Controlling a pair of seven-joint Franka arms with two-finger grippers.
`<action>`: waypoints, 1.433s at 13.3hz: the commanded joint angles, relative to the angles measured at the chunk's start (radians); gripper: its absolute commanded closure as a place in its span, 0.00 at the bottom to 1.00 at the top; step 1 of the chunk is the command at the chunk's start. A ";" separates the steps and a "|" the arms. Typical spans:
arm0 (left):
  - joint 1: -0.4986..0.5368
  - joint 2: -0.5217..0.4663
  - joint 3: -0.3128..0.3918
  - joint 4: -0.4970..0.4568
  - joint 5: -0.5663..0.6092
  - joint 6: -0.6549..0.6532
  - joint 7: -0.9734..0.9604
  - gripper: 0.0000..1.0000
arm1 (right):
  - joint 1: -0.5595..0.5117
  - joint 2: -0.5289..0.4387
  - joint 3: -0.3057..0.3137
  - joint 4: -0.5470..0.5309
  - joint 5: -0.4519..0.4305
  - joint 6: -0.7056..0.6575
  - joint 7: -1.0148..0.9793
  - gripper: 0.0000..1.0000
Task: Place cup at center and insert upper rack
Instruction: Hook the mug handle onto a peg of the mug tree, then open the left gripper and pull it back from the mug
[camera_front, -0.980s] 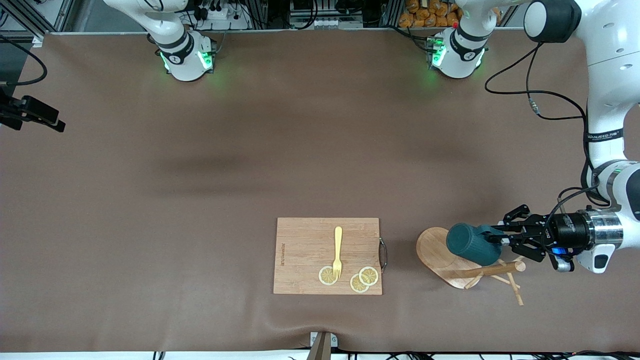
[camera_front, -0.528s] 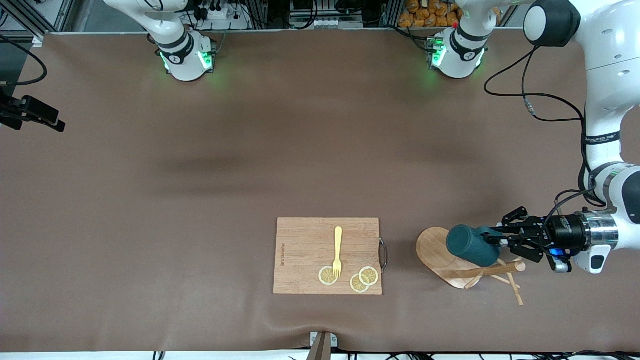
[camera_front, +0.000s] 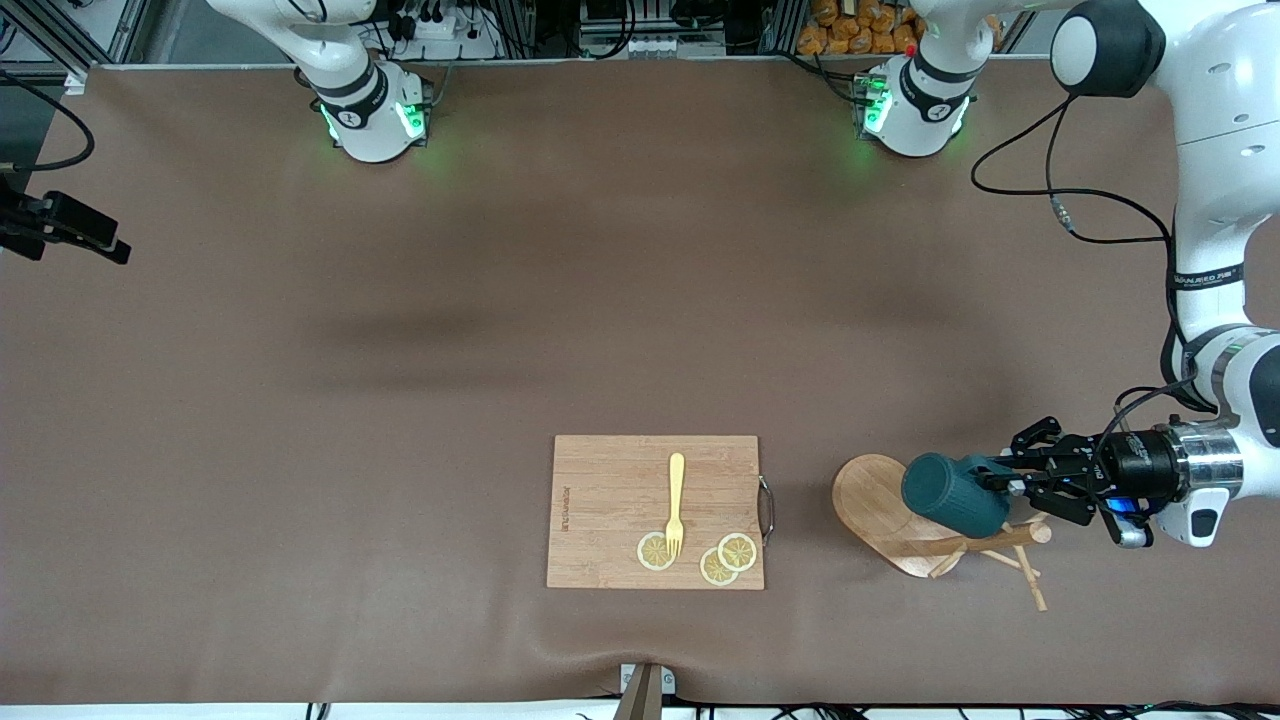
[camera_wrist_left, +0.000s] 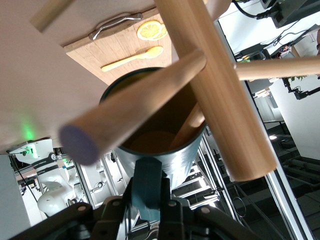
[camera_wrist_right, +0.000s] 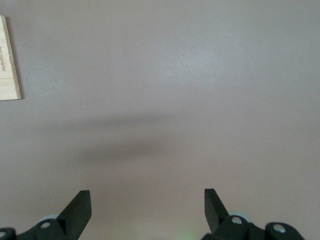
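Note:
The dark teal cup (camera_front: 955, 492) is tipped on its side in the air, over the upper rack (camera_front: 880, 505). My left gripper (camera_front: 1010, 485) is shut on the cup's loop handle (camera_wrist_left: 147, 185). The rack is a light wooden stand that is upright on the table, with pegs on its pole. In the left wrist view the pole (camera_wrist_left: 220, 95) and a peg (camera_wrist_left: 135, 107) cross in front of the cup's tan mouth (camera_wrist_left: 150, 142). My right gripper (camera_wrist_right: 146, 200) hangs open over bare table, holding nothing, at the left edge of the front view.
A rectangular wooden cutting board (camera_front: 655, 510) lies beside the rack, toward the right arm's end. It carries a yellow fork (camera_front: 676, 500) and lemon slices (camera_front: 728, 558). Its metal handle (camera_front: 767, 508) faces the rack. A board corner (camera_wrist_right: 9, 60) shows in the right wrist view.
My left gripper has drawn slightly toward the left arm's end of the table, taking the cup with it. The rack and the right gripper have not moved.

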 joint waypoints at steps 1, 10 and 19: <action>0.020 0.011 -0.009 0.016 -0.018 -0.017 0.016 1.00 | -0.006 -0.019 0.001 -0.007 0.004 -0.009 -0.010 0.00; 0.029 0.021 -0.009 0.017 -0.020 -0.011 0.054 0.86 | -0.006 -0.019 0.001 -0.007 0.006 -0.009 -0.010 0.00; 0.020 0.005 -0.012 0.024 -0.020 -0.002 0.017 0.00 | -0.006 -0.019 0.001 -0.007 0.006 -0.009 -0.010 0.00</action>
